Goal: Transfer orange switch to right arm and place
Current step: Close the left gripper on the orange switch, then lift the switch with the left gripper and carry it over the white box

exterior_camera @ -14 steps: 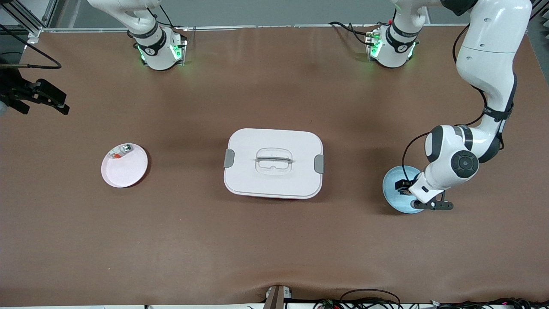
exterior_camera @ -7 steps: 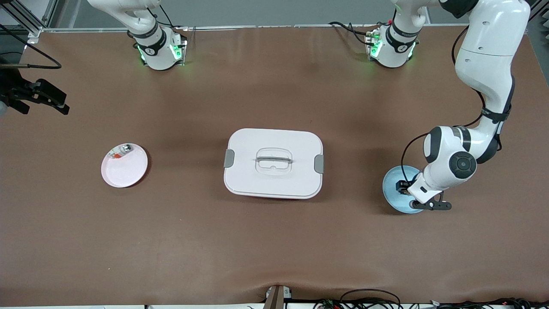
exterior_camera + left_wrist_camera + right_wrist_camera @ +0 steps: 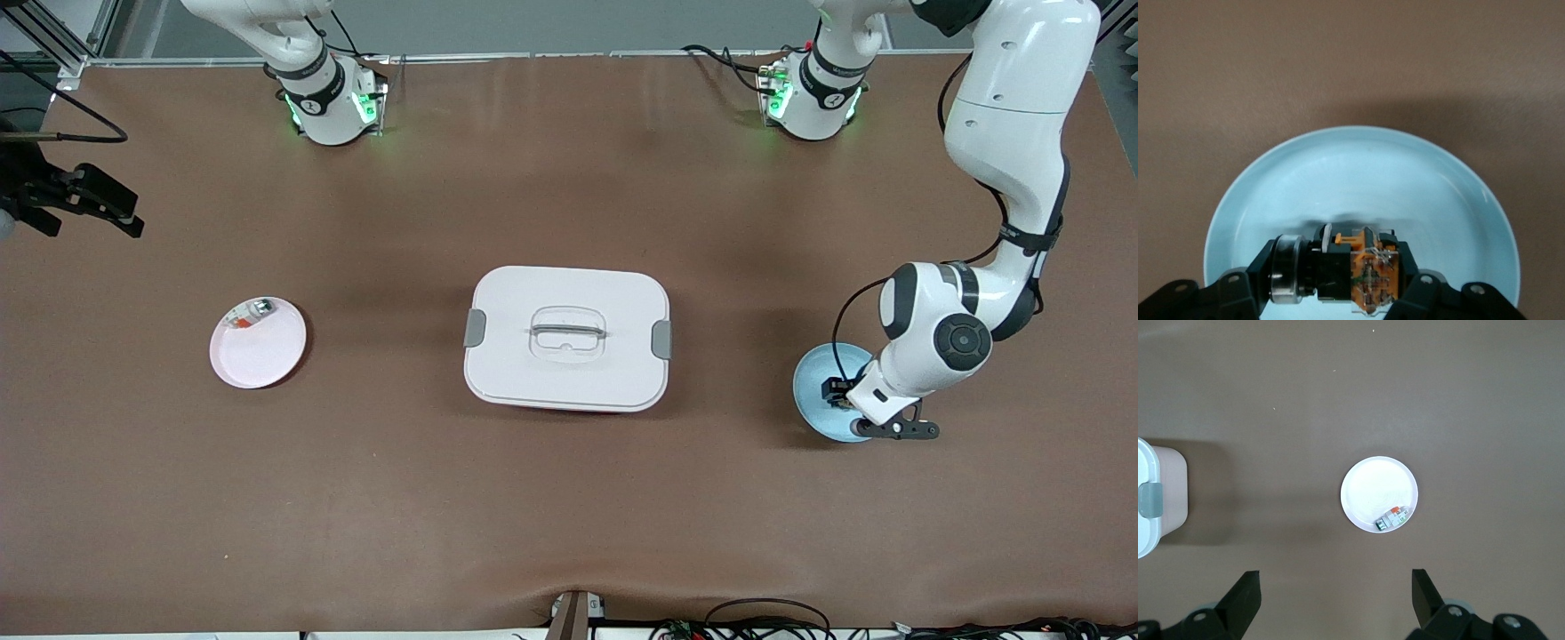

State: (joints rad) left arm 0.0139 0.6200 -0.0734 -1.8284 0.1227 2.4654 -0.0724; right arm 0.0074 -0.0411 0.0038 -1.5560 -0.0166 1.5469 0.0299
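L gripper (image 3: 1338, 293) pinching orange switch (image 3: 1355, 270) between fingers – on blue plate (image 3: 1271, 180); R gripper (image 3: 1335, 603) spread.

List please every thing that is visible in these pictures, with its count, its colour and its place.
orange switch: one, black and orange, on the blue plate, between the left gripper's fingers.
blue plate: one, light blue, toward the left arm's end of the table.
box: one, white with grey latches, lid on, mid-table.
pink plate: one, pale pink, toward the right arm's end.
small clear item: one, silvery with a red-orange bit, on the pink plate.
table: one, brown.
left gripper: one, black, shut on the switch.
right gripper: one, black, open, waiting high above the table.
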